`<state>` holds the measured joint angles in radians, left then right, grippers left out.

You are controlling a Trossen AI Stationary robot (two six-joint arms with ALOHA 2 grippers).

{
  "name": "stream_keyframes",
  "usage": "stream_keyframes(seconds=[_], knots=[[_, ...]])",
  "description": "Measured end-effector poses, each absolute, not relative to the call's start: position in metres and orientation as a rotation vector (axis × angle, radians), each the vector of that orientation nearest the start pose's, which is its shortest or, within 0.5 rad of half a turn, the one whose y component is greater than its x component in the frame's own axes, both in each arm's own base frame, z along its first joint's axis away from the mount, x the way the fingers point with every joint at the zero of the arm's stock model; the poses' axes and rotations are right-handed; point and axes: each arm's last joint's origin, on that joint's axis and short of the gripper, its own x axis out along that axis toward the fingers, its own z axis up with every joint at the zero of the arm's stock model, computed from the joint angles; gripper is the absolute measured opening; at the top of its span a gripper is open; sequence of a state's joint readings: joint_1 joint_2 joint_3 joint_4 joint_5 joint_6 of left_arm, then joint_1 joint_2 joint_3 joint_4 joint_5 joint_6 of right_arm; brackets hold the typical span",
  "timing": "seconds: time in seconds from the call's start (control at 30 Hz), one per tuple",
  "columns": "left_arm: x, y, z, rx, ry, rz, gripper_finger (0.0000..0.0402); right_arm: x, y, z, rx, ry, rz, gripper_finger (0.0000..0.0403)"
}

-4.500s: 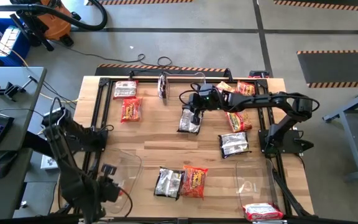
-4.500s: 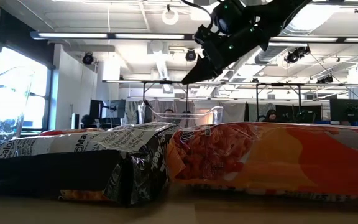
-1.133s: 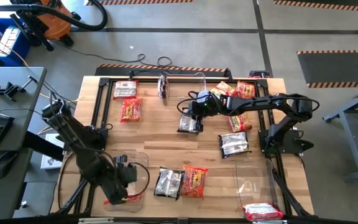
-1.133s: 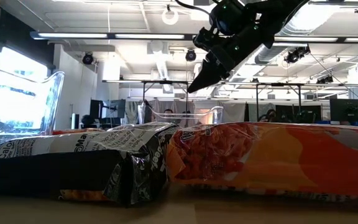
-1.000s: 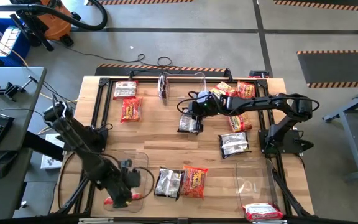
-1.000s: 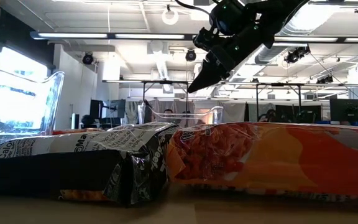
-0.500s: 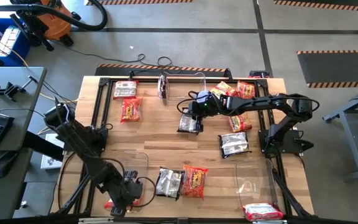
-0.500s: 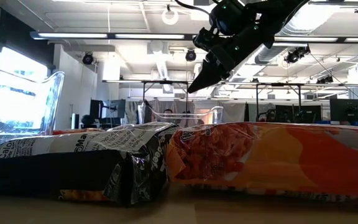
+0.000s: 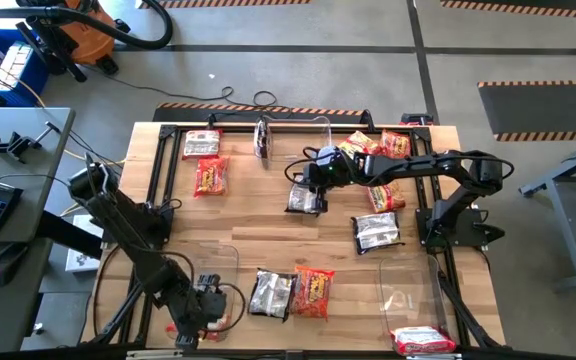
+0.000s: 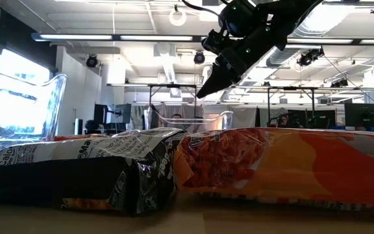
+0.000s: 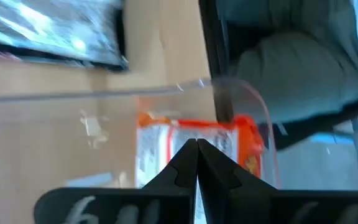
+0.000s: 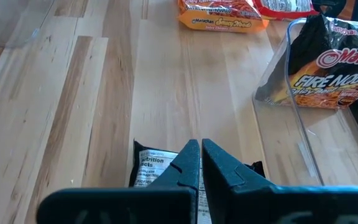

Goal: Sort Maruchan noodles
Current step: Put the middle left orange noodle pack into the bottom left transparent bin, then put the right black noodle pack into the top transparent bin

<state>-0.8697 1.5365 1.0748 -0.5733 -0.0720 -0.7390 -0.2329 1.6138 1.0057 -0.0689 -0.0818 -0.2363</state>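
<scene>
Ramen packets lie scattered on the table. My right gripper (image 9: 309, 181) (image 12: 200, 144) hangs shut above a black-silver packet (image 9: 305, 198) (image 12: 157, 168) lying flat mid-table; in the low view it (image 10: 202, 93) is well off the table. My left gripper (image 9: 204, 300) (image 11: 196, 144) is shut over the near-left clear bin (image 9: 226, 262). A red-and-white packet (image 9: 177, 327) (image 11: 229, 140) lies flat on that bin's floor beyond the fingertips. Another dark packet (image 12: 328, 71) stands inside the far clear bin (image 9: 298, 128).
Loose packets: orange (image 9: 211, 176), dark (image 9: 200, 144), orange ones far right (image 9: 395, 142) (image 9: 381, 193), dark (image 9: 376, 232). A dark (image 9: 271, 294) and an orange packet (image 9: 313, 291) lie at the near edge. The near-right bin (image 9: 400, 285) holds a red-white packet (image 9: 423, 340). Bare wood mid-left.
My left gripper has moved over the near-left bin toward the table's near edge and slightly right. The red-and-white packet has come to lie on the bin floor. The right arm has moved slightly lower and toward the near edge.
</scene>
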Motion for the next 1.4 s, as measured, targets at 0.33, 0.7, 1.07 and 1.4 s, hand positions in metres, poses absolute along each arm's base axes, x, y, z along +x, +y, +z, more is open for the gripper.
stream_keyframes(seconds=[0.33, 0.7, 1.07, 1.4], knots=[[0.191, -0.193, 0.255, -0.205, 0.839, -0.18, 0.0, 0.328, -0.075, 0.204, -0.181, 0.705, -0.039, 0.0], [0.21, -0.098, 0.229, -0.208, 0.461, -0.105, 0.0, 0.281, -0.06, 0.166, -0.062, 0.347, 0.022, 0.0], [0.257, -0.024, 0.228, -0.074, 0.283, 0.023, 0.0004, 0.229, -0.049, 0.213, 0.023, 0.415, -0.045, 0.0], [0.298, 0.008, 0.183, -0.058, 0.234, -0.019, 0.0001, 0.197, -0.025, 0.23, 0.223, 0.968, -0.286, 0.0038]])
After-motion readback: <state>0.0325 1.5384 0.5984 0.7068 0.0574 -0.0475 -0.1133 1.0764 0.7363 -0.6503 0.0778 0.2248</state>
